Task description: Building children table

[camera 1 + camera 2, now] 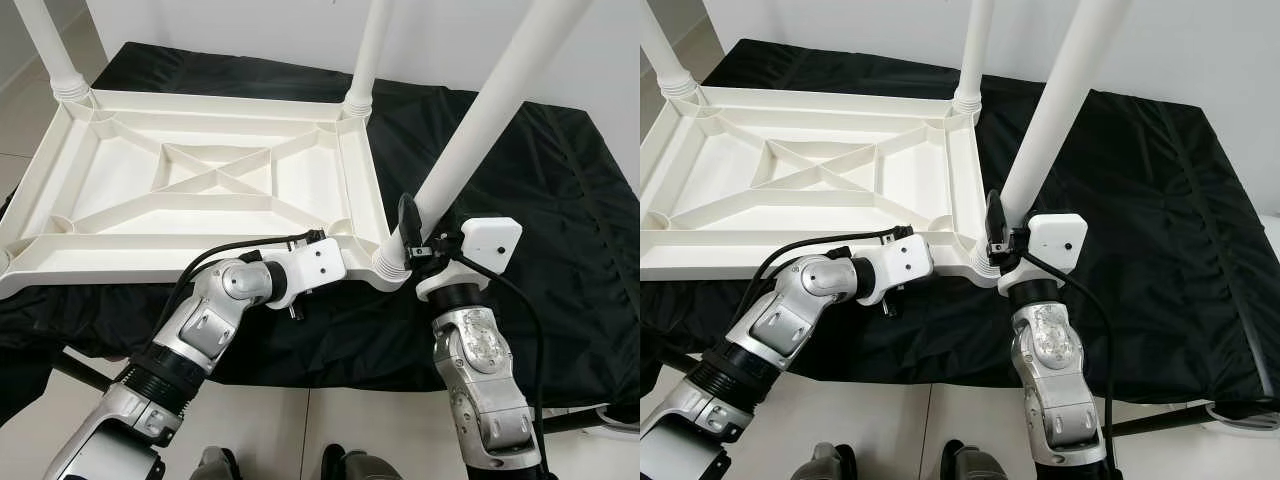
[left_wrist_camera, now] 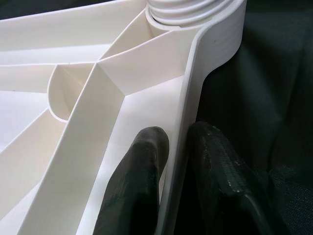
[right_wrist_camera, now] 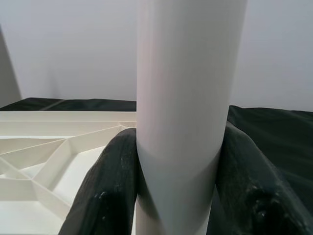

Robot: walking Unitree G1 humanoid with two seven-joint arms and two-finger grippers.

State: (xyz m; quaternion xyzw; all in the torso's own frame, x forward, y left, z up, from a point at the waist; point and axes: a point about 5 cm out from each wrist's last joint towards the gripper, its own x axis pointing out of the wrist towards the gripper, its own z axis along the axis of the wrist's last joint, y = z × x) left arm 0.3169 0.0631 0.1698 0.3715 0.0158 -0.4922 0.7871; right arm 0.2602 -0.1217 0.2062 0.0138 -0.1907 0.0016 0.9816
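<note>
The right gripper [image 3: 178, 196] is clamped on a white table leg [image 3: 188, 98], one black finger pressed against each side of the tube, low down just above the threaded corner socket [image 1: 390, 262] at the centre of the left eye view. The left gripper [image 2: 178, 161] pinches the thin rim of the upturned white tabletop [image 1: 200, 180], one finger [image 2: 142, 166] inside the wall and the other outside against the black cloth [image 1: 540, 230]. The tabletop lies underside up in the upper left of the frame, its ribs forming a cross. Two more legs stand in its far corners, one at the top left [image 1: 45, 45] and one at the top centre [image 1: 368, 55]. A pale floor [image 1: 330, 430] shows along the bottom edge.
</note>
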